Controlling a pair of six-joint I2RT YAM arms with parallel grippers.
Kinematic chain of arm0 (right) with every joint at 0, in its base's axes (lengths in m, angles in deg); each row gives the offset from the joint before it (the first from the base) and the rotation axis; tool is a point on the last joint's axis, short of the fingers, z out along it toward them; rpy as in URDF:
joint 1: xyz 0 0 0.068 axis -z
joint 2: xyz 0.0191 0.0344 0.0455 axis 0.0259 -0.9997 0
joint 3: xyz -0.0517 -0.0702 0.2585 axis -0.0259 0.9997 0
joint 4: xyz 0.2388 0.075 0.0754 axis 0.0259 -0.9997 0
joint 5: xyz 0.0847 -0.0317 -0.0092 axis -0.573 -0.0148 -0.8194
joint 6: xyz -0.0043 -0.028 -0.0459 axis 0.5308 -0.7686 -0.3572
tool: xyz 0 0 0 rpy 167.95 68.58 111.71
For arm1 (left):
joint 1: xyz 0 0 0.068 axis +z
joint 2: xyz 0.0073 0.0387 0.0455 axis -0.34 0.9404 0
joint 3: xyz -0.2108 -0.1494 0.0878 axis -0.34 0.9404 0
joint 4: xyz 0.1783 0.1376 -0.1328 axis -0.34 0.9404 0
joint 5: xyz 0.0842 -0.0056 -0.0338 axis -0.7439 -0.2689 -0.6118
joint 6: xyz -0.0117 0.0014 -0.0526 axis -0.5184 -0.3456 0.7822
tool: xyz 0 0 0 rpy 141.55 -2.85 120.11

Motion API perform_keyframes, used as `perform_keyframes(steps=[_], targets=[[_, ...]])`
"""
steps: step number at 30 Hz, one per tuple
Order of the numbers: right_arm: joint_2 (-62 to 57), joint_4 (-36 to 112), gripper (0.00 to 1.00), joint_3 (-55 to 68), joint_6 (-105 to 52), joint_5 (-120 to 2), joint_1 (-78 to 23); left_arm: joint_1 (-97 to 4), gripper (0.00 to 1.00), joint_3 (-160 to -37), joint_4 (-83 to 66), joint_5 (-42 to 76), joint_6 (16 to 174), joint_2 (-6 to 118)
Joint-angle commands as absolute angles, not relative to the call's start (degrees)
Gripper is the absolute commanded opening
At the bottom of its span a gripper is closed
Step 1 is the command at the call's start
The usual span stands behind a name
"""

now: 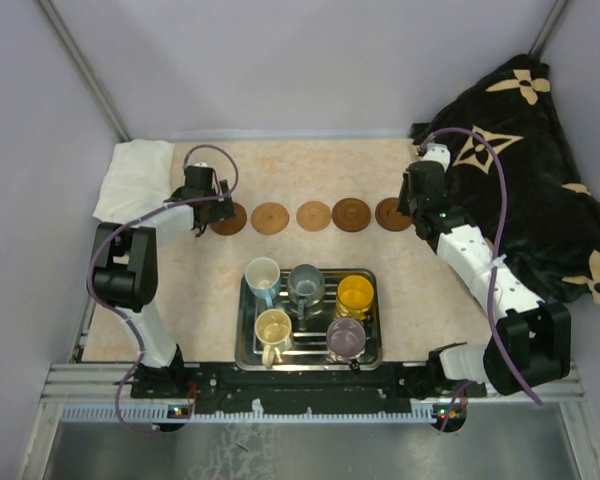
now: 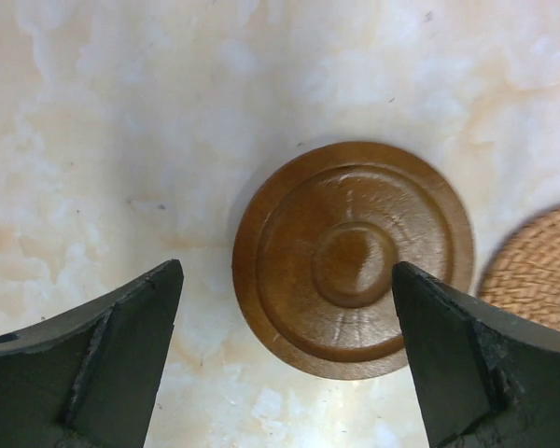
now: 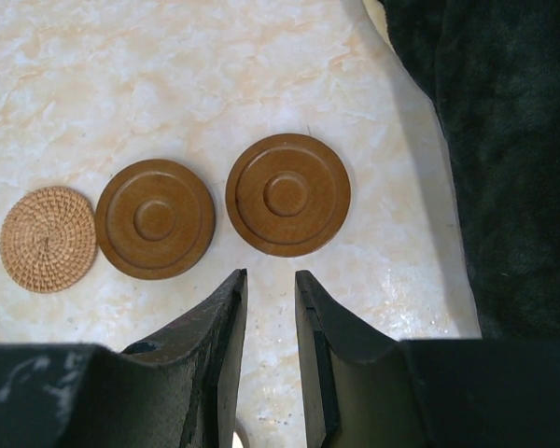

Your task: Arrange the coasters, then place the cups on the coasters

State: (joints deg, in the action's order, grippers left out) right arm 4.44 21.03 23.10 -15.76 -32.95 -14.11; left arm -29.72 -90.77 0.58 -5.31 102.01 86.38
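The left gripper (image 2: 287,280) hangs with its jaws spread wide and empty, one finger beside the dark wooden coaster (image 2: 353,257) at the left end of the row and the other over its right part, and neither seems to touch it. The disc lies flat on the table (image 1: 210,290), just beside a woven coaster (image 2: 541,271). The right gripper (image 3: 271,280) is narrowed to a slit with nothing in it, poised near the last coaster (image 3: 287,194) by the dark blanket (image 1: 540,180). All five discs line up across the far half of the table; the cups (image 1: 305,283) wait in the steel tray (image 1: 305,355) at the middle of the near edge. To my eye the arranging is about finished, so the left arm should lift straight up — no sideways drift to nudge the disc — before reaching for a cup.
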Motion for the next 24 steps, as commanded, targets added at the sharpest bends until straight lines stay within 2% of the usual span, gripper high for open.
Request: perform_keyframes(steps=[1,10,24], targets=[[4.4,23.7,0.28,21.2,-17.6,-36.5,-14.2,-29.3,1.0,-92.4,-3.7,-2.0,100.5,82.0],[-6.1,22.9,0.19,13.4,-21.3,-40.5,-19.8,-29.3,1.0,-92.8,-2.6,-2.1,100.3,76.7],[-31.6,21.2,0.14,-3.4,-23.8,-43.9,-27.9,-29.3,1.0,-82.1,-0.4,-4.9,104.5,66.8]])
